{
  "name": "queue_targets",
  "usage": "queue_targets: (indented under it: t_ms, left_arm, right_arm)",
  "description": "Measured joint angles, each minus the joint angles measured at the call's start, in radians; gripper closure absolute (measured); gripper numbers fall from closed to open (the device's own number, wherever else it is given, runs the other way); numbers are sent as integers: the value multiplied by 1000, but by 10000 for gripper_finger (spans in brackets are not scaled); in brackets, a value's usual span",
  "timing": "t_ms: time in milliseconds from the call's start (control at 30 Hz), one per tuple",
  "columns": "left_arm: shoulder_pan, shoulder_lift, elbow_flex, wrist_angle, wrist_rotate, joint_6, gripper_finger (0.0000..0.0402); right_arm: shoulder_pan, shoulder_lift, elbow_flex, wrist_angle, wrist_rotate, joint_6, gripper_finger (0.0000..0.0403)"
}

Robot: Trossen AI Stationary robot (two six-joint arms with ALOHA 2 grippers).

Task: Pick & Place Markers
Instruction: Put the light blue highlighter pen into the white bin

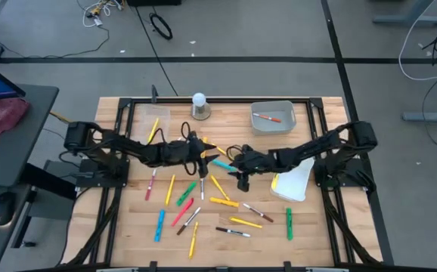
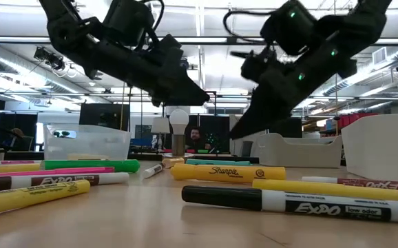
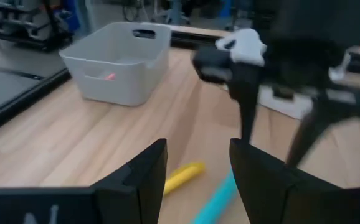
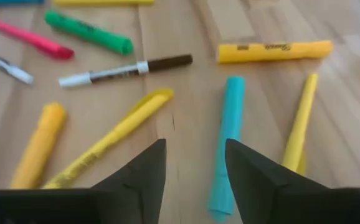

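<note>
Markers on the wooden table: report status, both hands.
Left hand open, empty, mid-table. Right hand open, empty, over the teal capped marker. One orange-capped white marker in the grey plastic bin. Nothing blocking.

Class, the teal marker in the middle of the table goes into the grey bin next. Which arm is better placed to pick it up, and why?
Probably the right. Its open hand hangs directly over the teal marker, and the grey bin sits on its side. The left hand is also close.
</note>
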Motion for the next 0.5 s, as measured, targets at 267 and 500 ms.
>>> queue_targets:
  t_ms: [267, 500]
  left_arm:
    - [-35, 1, 0, -12, -8, -52, 220]
    - [-167, 0, 0, -23, -16, -50, 220]
  right_arm:
    - [0, 108, 0, 95, 41, -55, 245]
    - [-2, 167, 0, 98, 115, -2, 254]
